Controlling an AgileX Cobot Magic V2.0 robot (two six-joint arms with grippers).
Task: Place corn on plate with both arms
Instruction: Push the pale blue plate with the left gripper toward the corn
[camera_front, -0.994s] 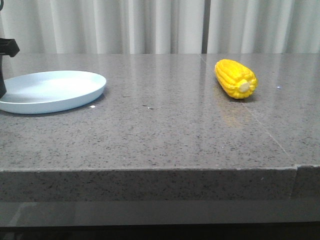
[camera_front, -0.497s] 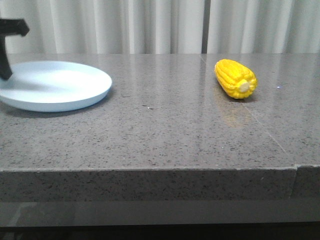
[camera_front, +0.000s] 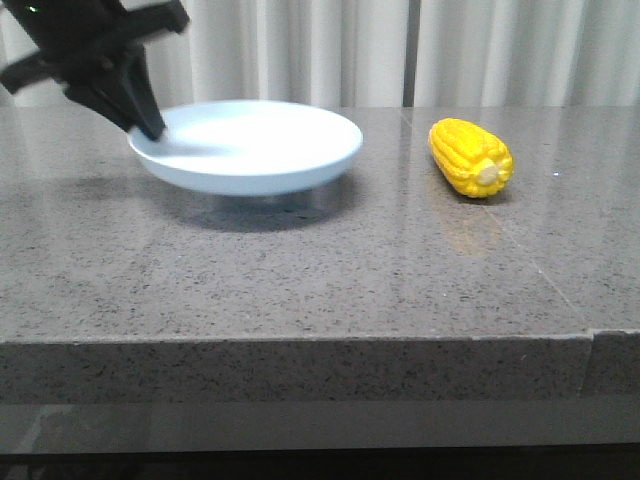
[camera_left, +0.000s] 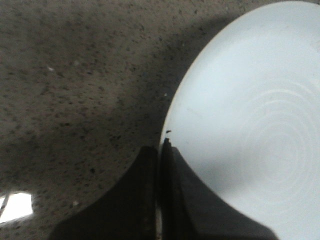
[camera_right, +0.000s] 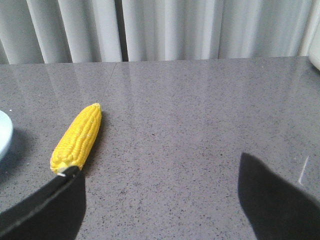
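The pale blue plate (camera_front: 255, 145) hangs a little above the grey table, left of centre, casting a shadow beneath it. My left gripper (camera_front: 143, 125) is shut on the plate's left rim; in the left wrist view the plate (camera_left: 250, 115) fills one side and the gripper (camera_left: 161, 150) pinches its rim. The yellow corn (camera_front: 470, 156) lies on the table at the right, stub end toward the camera. In the right wrist view the corn (camera_right: 77, 136) lies beside one finger of my open, empty right gripper (camera_right: 160, 195). The right gripper does not show in the front view.
The grey stone table (camera_front: 320, 270) has its front edge near the camera, with a seam at the right (camera_front: 592, 335). White curtains (camera_front: 400, 50) hang behind the table. A sliver of the plate (camera_right: 4, 132) shows in the right wrist view.
My left gripper has lifted the plate off the table and carried it to the right, toward the corn. The corn has not moved.
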